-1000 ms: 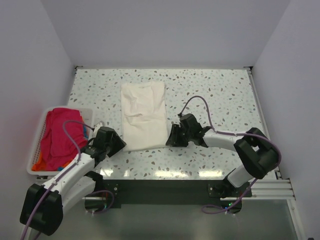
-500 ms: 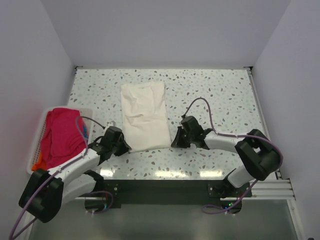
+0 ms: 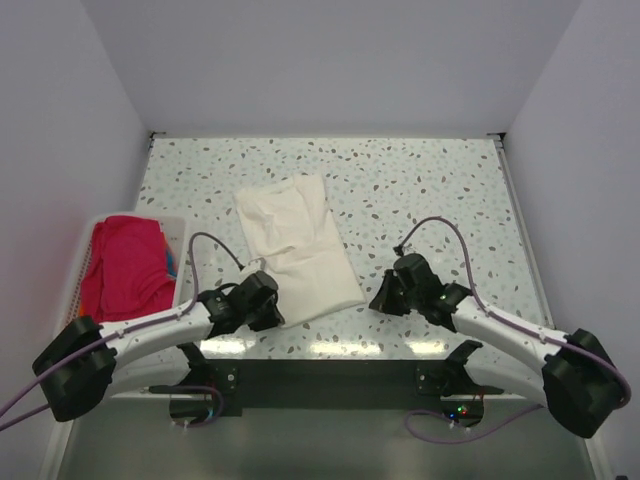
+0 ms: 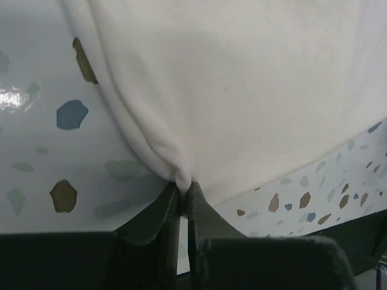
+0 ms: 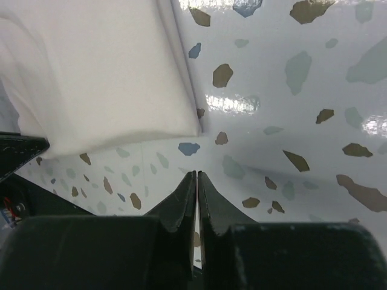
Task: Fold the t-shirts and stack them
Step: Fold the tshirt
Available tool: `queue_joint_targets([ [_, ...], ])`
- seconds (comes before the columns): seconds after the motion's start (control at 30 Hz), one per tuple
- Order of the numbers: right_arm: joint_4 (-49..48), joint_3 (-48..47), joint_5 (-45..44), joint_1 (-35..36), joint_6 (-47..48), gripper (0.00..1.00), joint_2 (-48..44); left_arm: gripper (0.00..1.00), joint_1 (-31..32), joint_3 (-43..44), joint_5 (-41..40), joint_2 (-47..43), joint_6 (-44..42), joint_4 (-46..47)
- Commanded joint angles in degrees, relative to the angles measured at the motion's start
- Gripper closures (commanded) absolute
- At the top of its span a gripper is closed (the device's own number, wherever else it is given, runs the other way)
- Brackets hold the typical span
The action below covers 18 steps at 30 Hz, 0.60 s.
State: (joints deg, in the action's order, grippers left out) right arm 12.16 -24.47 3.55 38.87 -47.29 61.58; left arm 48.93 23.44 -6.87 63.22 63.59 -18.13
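white t-shirt (image 4: pixel 242 90) corner in left gripper (image 4: pixel 184 190)

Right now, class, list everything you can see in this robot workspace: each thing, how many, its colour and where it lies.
white t-shirt: one, white, folded, lying askew mid-table
magenta t-shirt: at least one, magenta, heaped in the basket
orange cloth: one sliver, orange, at the magenta heap's left edge
basket: one, white slatted, table's left edge
table: one, white with coloured speckles
cables: two, purple, one looping over each arm
left gripper: one, black, shut on the white t-shirt's near left corner
right gripper: one, black, shut, empty, over bare table right of the shirt
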Motion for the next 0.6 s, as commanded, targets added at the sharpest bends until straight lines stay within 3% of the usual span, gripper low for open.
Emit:
queue_joint_targets([
  [0.0, 7.15, 1.53, -2.58, -0.02, 1.23, 0.90, -7.50, 1.00, 1.70, -3.74, -2.44, -5.64, 4.78, -9.72],
  [0.07, 7.44, 1.53, -2.67, -0.02, 2.11, 0.75, -8.49, 0.96, 1.70, -5.50, -2.53, -9.67, 5.66, -11.83],
  [0.1, 6.74, 1.44, -2.41, -0.11, 2.20, 0.62, -8.50, 0.94, 1.70, -5.95, -2.62, -10.65, 6.01, -12.45],
  [0.13, 5.86, 1.35, -1.71, -0.03, 2.55, 0.58, -7.36, 0.88, 1.70, -6.04, -2.62, -11.36, 6.45, -12.98],
  [0.33, -0.91, 1.00, 3.39, 0.76, 1.67, 0.52, -0.51, 0.54, 1.70, -5.78, -2.88, -14.70, 7.16, -16.66],
  [0.57, -4.16, 0.65, 3.04, 3.40, -0.43, 0.51, 3.89, 0.46, 1.70, -4.81, -2.54, -16.64, 9.09, -21.15],
])
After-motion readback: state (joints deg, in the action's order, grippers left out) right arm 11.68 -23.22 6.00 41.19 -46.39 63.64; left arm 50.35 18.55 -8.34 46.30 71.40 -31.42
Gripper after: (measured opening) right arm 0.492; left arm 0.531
